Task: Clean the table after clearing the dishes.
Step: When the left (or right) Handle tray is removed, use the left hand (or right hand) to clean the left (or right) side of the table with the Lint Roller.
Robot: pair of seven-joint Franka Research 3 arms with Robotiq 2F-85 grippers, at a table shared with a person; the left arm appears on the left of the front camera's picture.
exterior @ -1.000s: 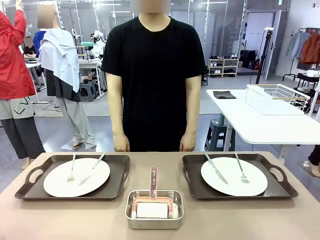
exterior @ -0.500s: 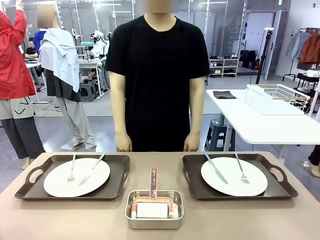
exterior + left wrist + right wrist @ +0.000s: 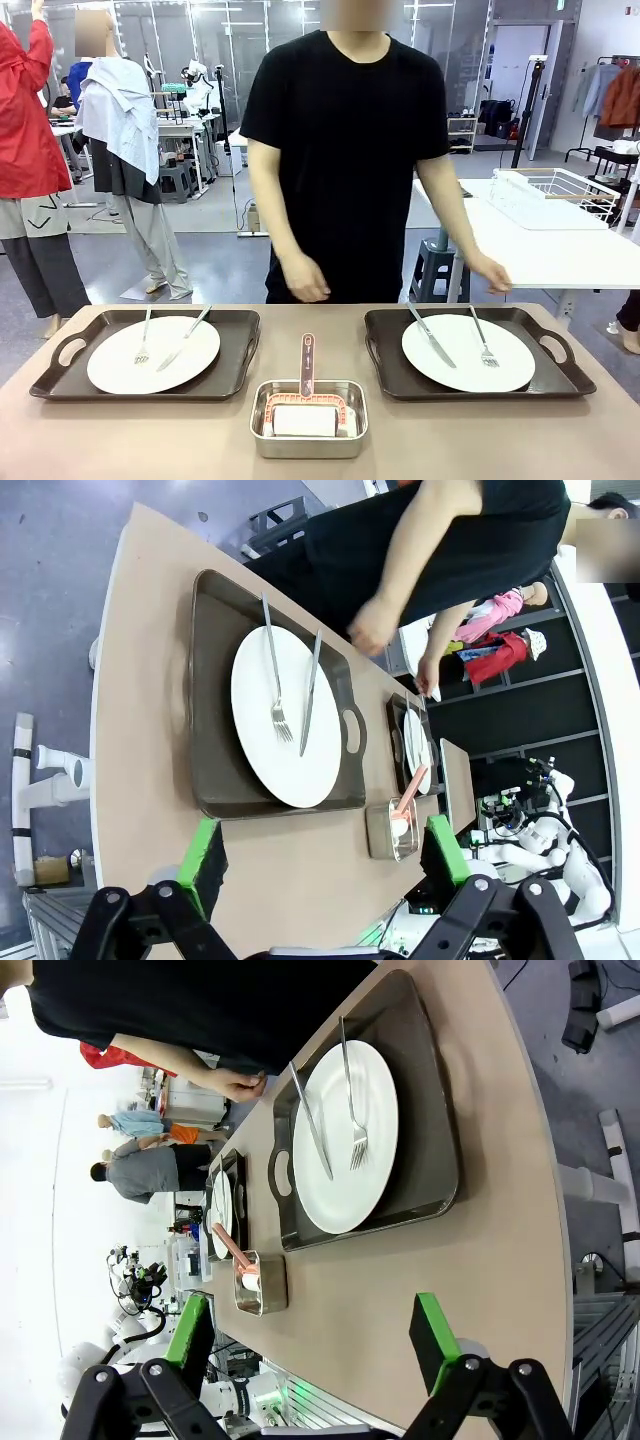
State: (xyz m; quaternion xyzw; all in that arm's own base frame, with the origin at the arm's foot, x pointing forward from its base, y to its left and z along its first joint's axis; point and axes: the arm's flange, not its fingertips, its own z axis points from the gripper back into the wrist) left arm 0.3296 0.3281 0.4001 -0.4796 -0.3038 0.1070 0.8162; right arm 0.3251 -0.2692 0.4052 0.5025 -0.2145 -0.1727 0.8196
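In the front view the bench [image 3: 600, 440] carries the left tray [image 3: 240, 350] and the right tray [image 3: 385, 360]. The left plate [image 3: 150, 370] has a fork [image 3: 143, 340] and a knife [image 3: 187, 338] lying loose on it, and the right plate [image 3: 460, 365] is set likewise. A steel pan [image 3: 308, 442] with a pink roller [image 3: 307, 365] sits between the trays at the near edge. One person's hand [image 3: 305, 280] hangs above the far edge and the other hand [image 3: 490, 275] is near the right tray. In the left wrist view the left gripper [image 3: 322, 840] hovers above the bench beside the left tray [image 3: 205, 680], its green pads spread wide and holding nothing. In the right wrist view the right gripper [image 3: 310, 1330] is equally wide and empty, near the right tray [image 3: 435, 1110]. The plates look stiff, smooth and breakable, and the cutlery would likely slide at any tilt. The trays look rigid and moderately heavy once loaded. The cut-out handles at each tray's ends seem the surest hold, with the tray kept level.
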